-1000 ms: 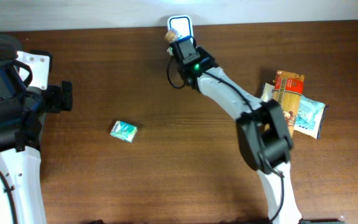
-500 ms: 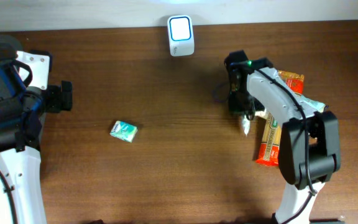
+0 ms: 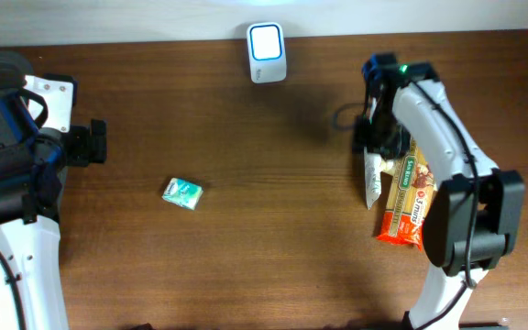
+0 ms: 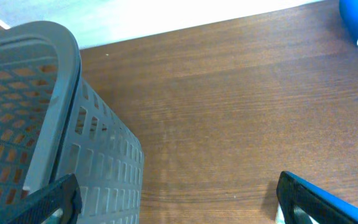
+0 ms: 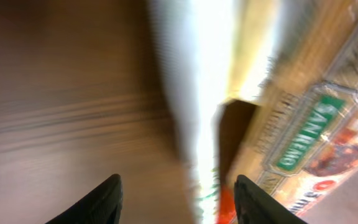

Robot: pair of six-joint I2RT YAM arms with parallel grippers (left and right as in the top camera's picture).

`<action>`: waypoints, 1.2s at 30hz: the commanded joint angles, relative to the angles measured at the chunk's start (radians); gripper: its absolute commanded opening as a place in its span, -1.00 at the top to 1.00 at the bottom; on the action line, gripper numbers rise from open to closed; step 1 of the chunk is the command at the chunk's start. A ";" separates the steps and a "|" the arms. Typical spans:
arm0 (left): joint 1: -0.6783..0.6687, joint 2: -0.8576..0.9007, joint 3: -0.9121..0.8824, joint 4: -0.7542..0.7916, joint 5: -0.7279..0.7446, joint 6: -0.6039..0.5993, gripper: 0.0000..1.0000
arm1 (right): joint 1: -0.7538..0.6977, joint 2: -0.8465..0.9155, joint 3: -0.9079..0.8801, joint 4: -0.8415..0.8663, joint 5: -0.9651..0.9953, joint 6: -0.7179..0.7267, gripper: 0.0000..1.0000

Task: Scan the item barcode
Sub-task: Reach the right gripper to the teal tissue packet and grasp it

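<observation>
Packet drops at 3 o'clock, right claw released above it

Packet [image 3: 371,180], white and narrow, is dropping toward the brown table [image 3: 246,257] at about 3 o'clock, its long side running from 12 to 6. It is just beside the 9 o'clock edge of an orange box [image 3: 408,197]. The right claw [image 5: 176,180] hangs over the packet's 12 o'clock end. In the blurred wrist view its fingers stand apart, with the pale packet passing between them and pinched by neither, so it is released. The scanner [image 3: 267,41] stands at 12 o'clock by the table's far edge, well apart from the packet. A small green carton [image 3: 182,192] lies toward 8 o'clock. At 9 o'clock the left claw [image 4: 178,186] is spread wide and holds nothing, with a grey basket [image 4: 42,124] beside it.
</observation>
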 commanded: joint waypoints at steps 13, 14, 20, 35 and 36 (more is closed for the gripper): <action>0.004 0.001 0.004 0.002 0.010 0.012 -0.98 | 0.528 0.257 0.072 0.652 -0.496 -0.093 0.08; 0.003 0.001 0.004 0.002 0.010 0.012 -0.98 | 0.548 0.294 0.072 0.686 -0.506 -0.083 0.08; 0.004 0.001 0.004 0.002 0.010 0.012 -0.98 | 0.565 0.356 0.072 0.746 -0.548 -0.057 0.07; 0.003 0.001 0.004 0.002 0.010 0.012 -0.98 | 0.584 0.417 0.072 0.695 -0.679 -0.031 0.29; 0.004 0.001 0.004 0.002 0.010 0.012 -0.98 | 0.583 0.417 0.072 0.695 -0.682 -0.032 0.21</action>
